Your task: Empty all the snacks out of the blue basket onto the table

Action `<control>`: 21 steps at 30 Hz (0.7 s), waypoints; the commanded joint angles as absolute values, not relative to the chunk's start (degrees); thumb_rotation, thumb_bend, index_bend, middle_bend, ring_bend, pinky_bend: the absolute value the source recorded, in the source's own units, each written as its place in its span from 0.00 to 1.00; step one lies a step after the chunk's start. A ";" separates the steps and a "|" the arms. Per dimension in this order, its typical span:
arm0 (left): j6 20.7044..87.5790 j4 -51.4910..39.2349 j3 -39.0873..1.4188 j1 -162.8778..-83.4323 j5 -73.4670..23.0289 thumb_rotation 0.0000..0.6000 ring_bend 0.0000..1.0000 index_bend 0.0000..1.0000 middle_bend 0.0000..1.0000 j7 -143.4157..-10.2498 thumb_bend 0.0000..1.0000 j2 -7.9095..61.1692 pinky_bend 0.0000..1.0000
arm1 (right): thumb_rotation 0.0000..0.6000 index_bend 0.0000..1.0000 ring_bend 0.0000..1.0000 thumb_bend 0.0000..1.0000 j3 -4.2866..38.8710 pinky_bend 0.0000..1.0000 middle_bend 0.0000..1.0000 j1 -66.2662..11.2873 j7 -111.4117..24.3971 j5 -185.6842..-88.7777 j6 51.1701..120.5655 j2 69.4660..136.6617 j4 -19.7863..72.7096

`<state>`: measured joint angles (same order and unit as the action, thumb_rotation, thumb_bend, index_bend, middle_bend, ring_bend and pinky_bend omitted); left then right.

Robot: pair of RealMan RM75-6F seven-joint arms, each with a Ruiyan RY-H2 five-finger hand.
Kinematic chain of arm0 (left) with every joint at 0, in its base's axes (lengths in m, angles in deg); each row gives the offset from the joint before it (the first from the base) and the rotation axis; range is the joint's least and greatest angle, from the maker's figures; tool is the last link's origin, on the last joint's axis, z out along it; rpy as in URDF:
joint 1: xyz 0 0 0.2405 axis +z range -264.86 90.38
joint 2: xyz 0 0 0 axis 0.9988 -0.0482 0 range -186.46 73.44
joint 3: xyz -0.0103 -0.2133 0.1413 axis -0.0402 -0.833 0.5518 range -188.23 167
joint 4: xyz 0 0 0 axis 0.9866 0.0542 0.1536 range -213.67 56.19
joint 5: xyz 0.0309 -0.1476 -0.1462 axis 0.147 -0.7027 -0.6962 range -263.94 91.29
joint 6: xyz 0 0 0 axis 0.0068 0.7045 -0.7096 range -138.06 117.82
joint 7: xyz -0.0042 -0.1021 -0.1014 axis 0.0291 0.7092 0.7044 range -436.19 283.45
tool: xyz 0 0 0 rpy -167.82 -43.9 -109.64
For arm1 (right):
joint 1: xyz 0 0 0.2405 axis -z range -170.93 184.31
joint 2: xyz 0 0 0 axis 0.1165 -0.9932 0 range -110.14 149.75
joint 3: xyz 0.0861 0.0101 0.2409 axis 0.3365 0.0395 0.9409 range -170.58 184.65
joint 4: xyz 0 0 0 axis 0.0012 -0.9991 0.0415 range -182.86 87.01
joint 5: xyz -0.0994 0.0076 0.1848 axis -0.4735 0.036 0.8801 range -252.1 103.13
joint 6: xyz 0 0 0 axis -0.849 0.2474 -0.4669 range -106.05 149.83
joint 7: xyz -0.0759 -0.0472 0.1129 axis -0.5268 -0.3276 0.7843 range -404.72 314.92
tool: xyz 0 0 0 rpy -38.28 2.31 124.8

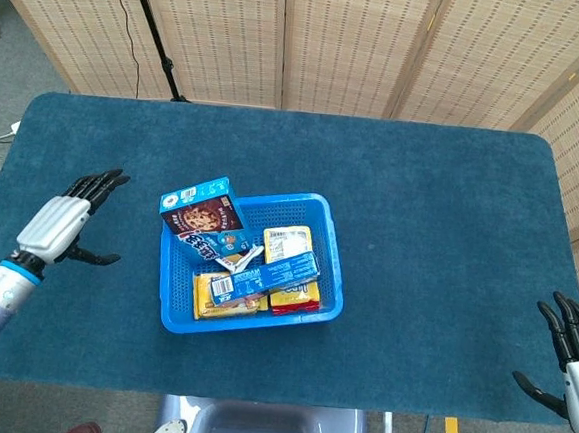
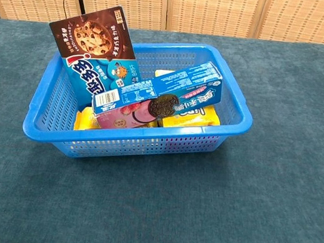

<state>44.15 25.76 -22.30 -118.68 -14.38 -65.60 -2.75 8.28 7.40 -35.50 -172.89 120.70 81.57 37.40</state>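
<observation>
The blue basket (image 1: 332,270) (image 2: 234,100) stands on the teal table, a little left of the middle. A chocolate-chip cookie box (image 1: 202,213) (image 2: 94,45) leans over its far left corner. A long blue Oreo box (image 1: 270,272) (image 2: 159,92) lies across yellow packets (image 1: 289,243) (image 2: 188,117) inside. My left hand (image 1: 63,221) hovers open to the left of the basket, fingers spread, holding nothing. At the table's front right edge my right hand (image 1: 572,349) is open and empty. Neither hand shows in the chest view.
Woven folding screens (image 1: 333,39) stand behind the table. A dark stand pole (image 1: 154,27) rises at the back left. The table's cloth (image 1: 440,218) stretches bare to the right of the basket.
</observation>
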 commanded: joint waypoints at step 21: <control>15.61 1.47 -28.90 -138.38 -32.89 1.00 0.00 0.00 0.00 -58.77 0.03 16.57 0.15 | 1.00 0.00 0.00 0.00 10.47 0.00 0.00 5.12 -39.16 -165.51 113.60 83.76 35.80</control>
<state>18.55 4.60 -28.24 -137.13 -32.44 -62.03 13.51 10.27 5.37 -38.88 -166.05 114.16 83.49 36.01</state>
